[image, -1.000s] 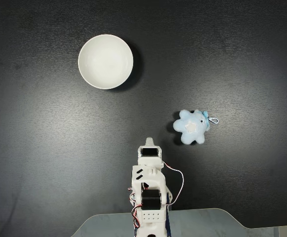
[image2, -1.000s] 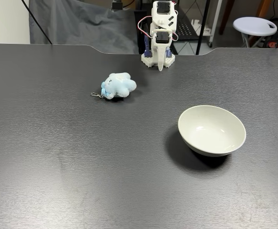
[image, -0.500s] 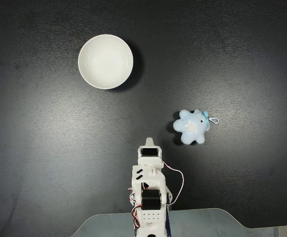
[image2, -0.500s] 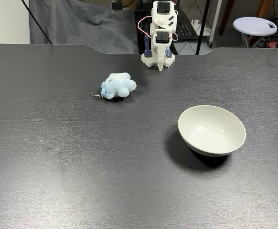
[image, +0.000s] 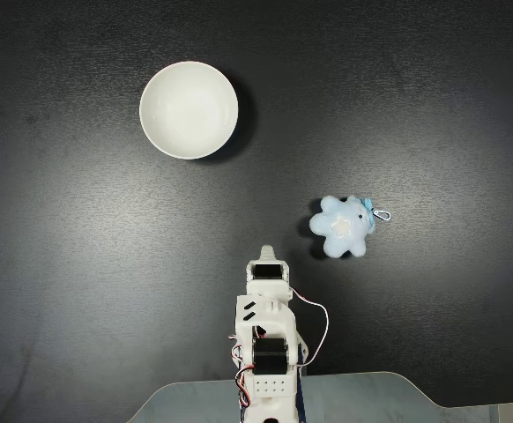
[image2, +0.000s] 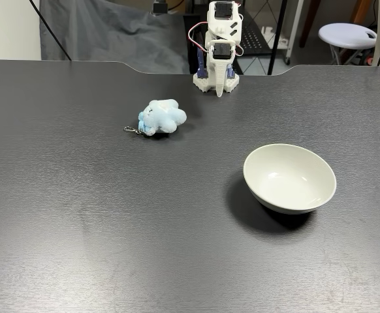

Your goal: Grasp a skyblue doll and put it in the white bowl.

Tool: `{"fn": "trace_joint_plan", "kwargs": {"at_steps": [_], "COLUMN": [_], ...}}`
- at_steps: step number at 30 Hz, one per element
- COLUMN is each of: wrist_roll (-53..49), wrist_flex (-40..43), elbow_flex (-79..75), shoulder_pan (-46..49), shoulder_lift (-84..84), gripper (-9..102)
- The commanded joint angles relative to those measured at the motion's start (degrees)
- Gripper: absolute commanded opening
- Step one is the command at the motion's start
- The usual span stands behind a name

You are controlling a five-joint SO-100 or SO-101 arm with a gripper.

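Observation:
The skyblue doll lies on the dark table, its metal clasp pointing away from the arm's base. The white bowl stands upright with nothing in it, well apart from the doll. In both fixed views the white arm is folded up at its base. My gripper points down at the table just in front of the base, its fingers together and holding nothing. In the top-down fixed view the doll is to the gripper's right and the bowl is farther off, up and to the left.
The arm's base sits in a notch at the table's edge. Behind the table are a grey cloth, a white stool and dark stands. Bare dark tabletop surrounds doll and bowl.

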Motion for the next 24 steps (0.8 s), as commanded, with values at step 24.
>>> {"fn": "trace_joint_plan", "kwargs": {"at_steps": [24], "wrist_roll": [-0.5], "wrist_flex": [-2.0], "elbow_flex": [-0.5], "shoulder_pan": [-0.1], "shoulder_lift": [-0.4], "gripper": [-1]}}
